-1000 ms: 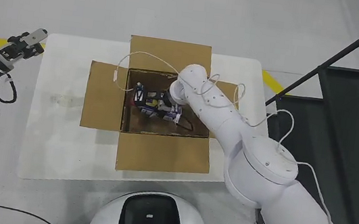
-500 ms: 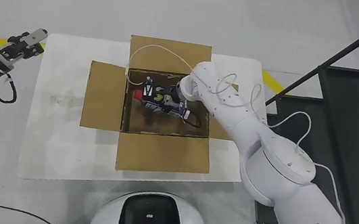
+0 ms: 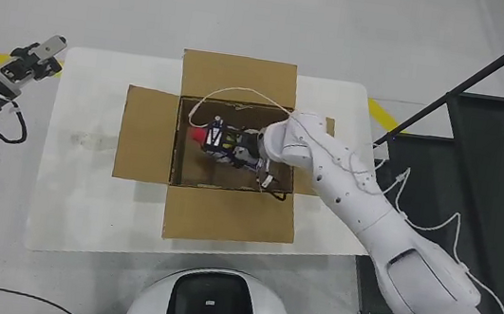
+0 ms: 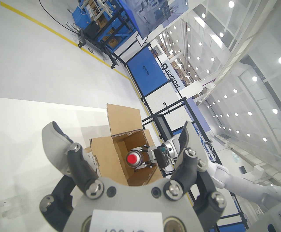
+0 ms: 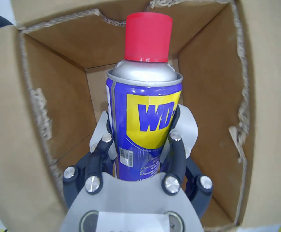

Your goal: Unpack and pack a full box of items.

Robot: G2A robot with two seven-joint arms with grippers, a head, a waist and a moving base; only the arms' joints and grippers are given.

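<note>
My right hand clenched on red-capped spray can, blue-yellow label, inside box; left hand released, off counter edge.

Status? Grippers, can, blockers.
Right gripper shut on can, inside box. Left gripper open, by table corner. No obstruction seen.

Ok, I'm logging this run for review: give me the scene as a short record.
box: cardboard, flaps open, on the white table
spray can: blue and yellow, red cap, within the box's opening
right gripper: shut on the spray can's body
left gripper: open, empty, off the table's corner, away from the box
</note>
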